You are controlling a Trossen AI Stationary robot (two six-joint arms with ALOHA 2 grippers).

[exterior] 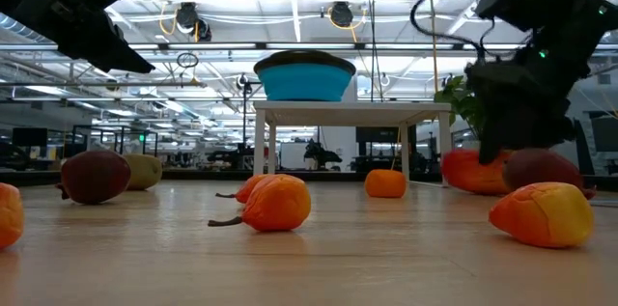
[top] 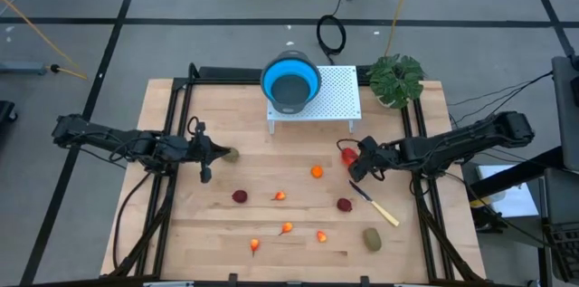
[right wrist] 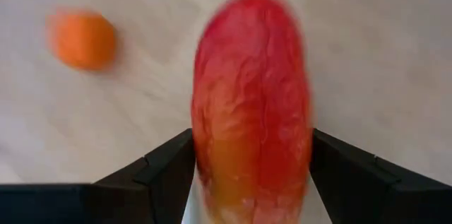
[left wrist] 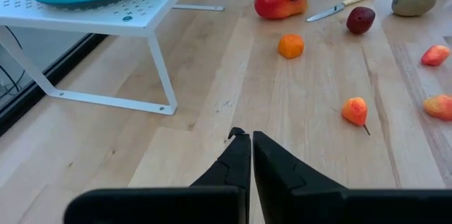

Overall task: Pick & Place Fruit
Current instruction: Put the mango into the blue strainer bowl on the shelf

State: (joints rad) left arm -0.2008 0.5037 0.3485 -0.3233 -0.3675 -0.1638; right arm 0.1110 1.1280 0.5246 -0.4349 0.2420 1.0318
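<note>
My right gripper [top: 357,164] stands at the table's right over the elongated red-yellow fruit [top: 347,153], which fills the gap between its fingers in the right wrist view [right wrist: 251,104]. My left gripper [top: 206,158] hangs shut above the left side [left wrist: 251,143], beside one brown-green oval [top: 232,154] and touching nothing. The second oval [top: 372,238] lies near the right front. Two dark red balls [top: 240,196] [top: 344,204], an orange piece [top: 317,172] and several tiny orange-red bits [top: 287,228] rest on the wood. My right gripper has the red-yellow fruit between its two open fingers [right wrist: 166,164], one on each long side [right wrist: 212,153], so the fingers lie along it. It comes from above, slanting from the table's right. In the left wrist view the fruit [left wrist: 277,3] still seems to rest on the table.
A knife [top: 375,203] lies just near-side of my right gripper. The blue bowl [top: 290,81] sits on a white perforated rack [top: 330,97] at the far middle, with a potted plant [top: 395,79] to its right. Black rails [top: 172,142] border both sides.
</note>
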